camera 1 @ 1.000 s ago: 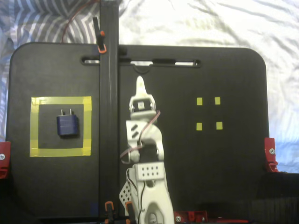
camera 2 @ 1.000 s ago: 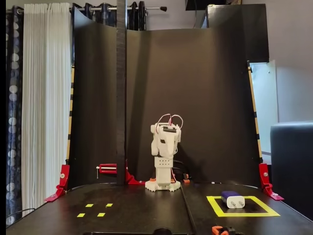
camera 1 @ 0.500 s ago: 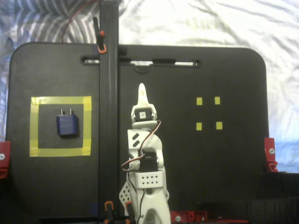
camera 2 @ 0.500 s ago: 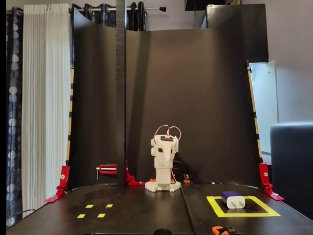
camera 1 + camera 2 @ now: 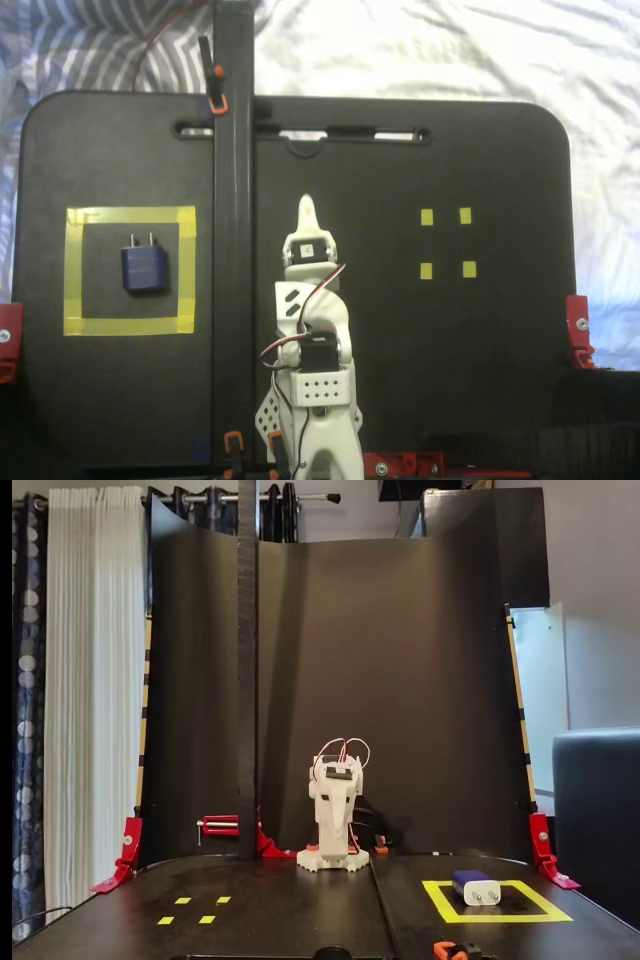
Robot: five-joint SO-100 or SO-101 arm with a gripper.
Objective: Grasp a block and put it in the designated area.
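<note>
The navy-blue block [image 5: 145, 268] with two silvery prongs lies inside the yellow-tape square, the designated area [image 5: 73, 270], at the left of the overhead-looking fixed view. In the front-facing fixed view the block [image 5: 475, 887] rests in the designated area [image 5: 439, 901] at the right. The white arm is folded back at the table's middle, well away from the block. Its gripper [image 5: 307, 209] points toward the far edge, fingers together, holding nothing. In the front-facing view the gripper [image 5: 337, 780] is seen end-on and small.
A flat black bar lies between the arm and the taped square. Four small yellow markers [image 5: 446, 243] sit on the other side of the board. Red clamps [image 5: 577, 330] hold the board's edges; a black backdrop [image 5: 400, 680] rises behind the arm.
The arm has drawn back toward its base and lowered, its gripper tip retreating from the far edge. The block has stayed in the taped square.
</note>
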